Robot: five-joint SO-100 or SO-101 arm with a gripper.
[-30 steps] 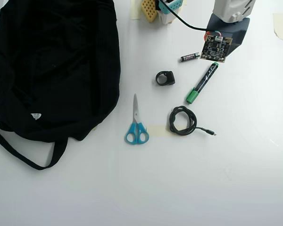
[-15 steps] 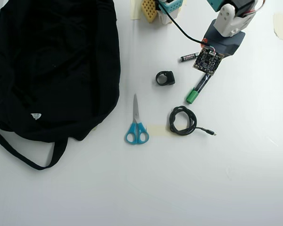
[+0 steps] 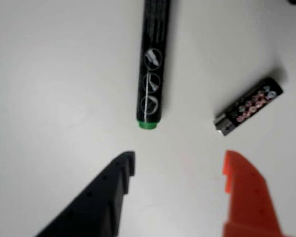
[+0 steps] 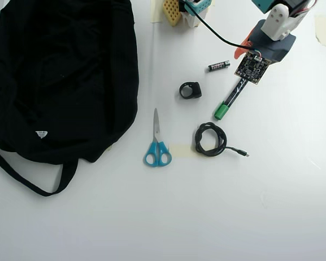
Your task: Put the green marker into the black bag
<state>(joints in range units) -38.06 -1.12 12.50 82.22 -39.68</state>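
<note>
Overhead view: large soft black fabric bag (image 4: 62, 81) fills the upper left of the frame, strap trailing to lower left; interior dark, contents cannot be told. Green marker with black barrel (image 4: 229, 100) lies diagonally on the white table (image 4: 233, 206), upper right, well apart from the bag, its upper end under the arm's circuit board. Small black battery (image 4: 219, 66), black ring-shaped clip (image 4: 190, 89), blue-handled scissors (image 4: 157, 142) and coiled black cable (image 4: 212, 139) lie around it.

Wrist view: gripper (image 3: 177, 163) partly open, empty, black and orange fingers just short of the marker's green end tip; white print on the barrel and the battery's markings legible here only.
</note>
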